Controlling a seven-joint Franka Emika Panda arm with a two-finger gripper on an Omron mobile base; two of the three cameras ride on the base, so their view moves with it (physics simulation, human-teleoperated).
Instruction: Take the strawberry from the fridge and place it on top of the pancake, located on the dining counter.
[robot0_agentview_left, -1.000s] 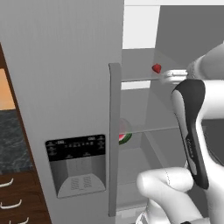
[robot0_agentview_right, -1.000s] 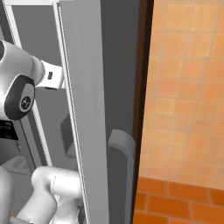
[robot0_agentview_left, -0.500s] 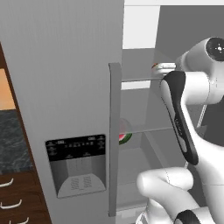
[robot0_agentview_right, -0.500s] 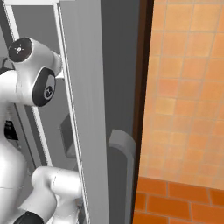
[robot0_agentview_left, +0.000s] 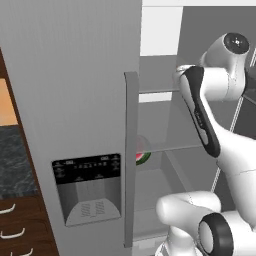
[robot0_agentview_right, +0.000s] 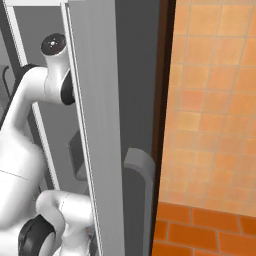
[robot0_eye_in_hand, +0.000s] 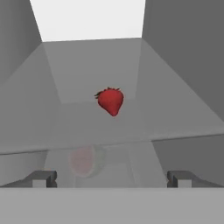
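Note:
The strawberry (robot0_eye_in_hand: 110, 99), small and red, lies on a glass shelf (robot0_eye_in_hand: 175, 113) inside the open fridge (robot0_agentview_left: 75, 75). In the hand view it sits straight ahead of my gripper (robot0_eye_in_hand: 111, 178), a short way beyond the fingertips (robot0_eye_in_hand: 43, 178), and nothing touches it. The jaws stand wide open with nothing between them. In the left base view my white forearm (robot0_agentview_left: 200, 110) reaches into the upper shelf and covers the berry's spot. The pancake and the dining counter are out of view.
A watermelon slice (robot0_agentview_left: 143, 157) lies two levels lower and shows through the glass (robot0_eye_in_hand: 85, 161). The shut left door carries a long handle (robot0_agentview_left: 131, 160) and a black dispenser panel (robot0_agentview_left: 87, 167). The opened door (robot0_agentview_right: 95, 125) stands to my right, with an orange tiled wall (robot0_agentview_right: 210, 100) beyond it.
My arm has swung up and forward into the fridge, elbow raised, and now covers the strawberry in the left base view. The jaws have stayed open.

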